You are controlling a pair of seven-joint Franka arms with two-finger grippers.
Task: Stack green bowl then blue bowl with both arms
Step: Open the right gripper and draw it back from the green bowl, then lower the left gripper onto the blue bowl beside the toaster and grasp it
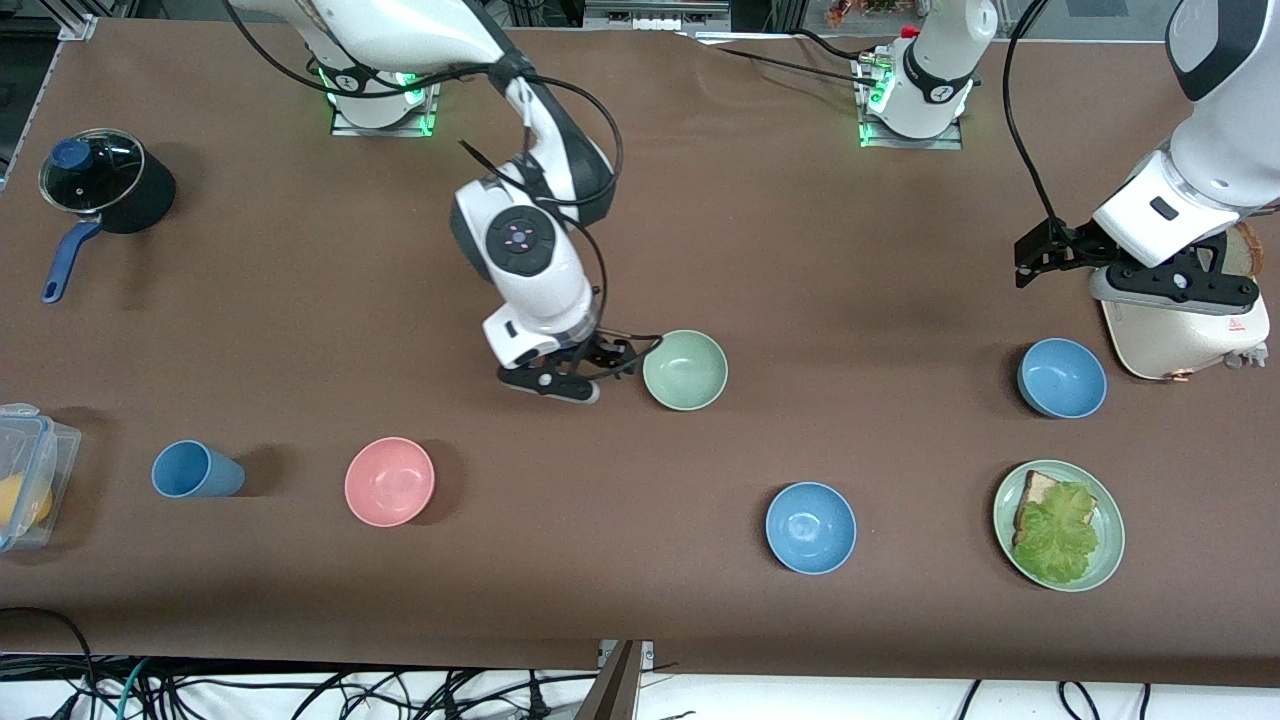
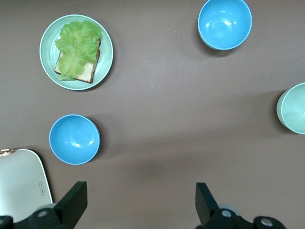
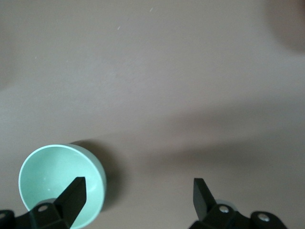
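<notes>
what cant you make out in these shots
- Front view: the right gripper is by the green bowl; whether a finger touches its rim is too small to tell.
- Right wrist view: that bowl is cut off by the edge and partly hidden by a finger.
- Front view: the left gripper is small and dark; the plastic box is cut off, contents unclear.

Green bowl and two blue bowls, all upright on the bench.

The green bowl (image 1: 685, 369) is pale sage, round, open side up, near the bench's middle. One blue bowl (image 1: 1062, 377) sits toward the left arm's end, level with the green bowl. The second blue bowl (image 1: 811, 527) lies nearer the front camera, between them. All three stand well apart, unstacked and empty.
</notes>
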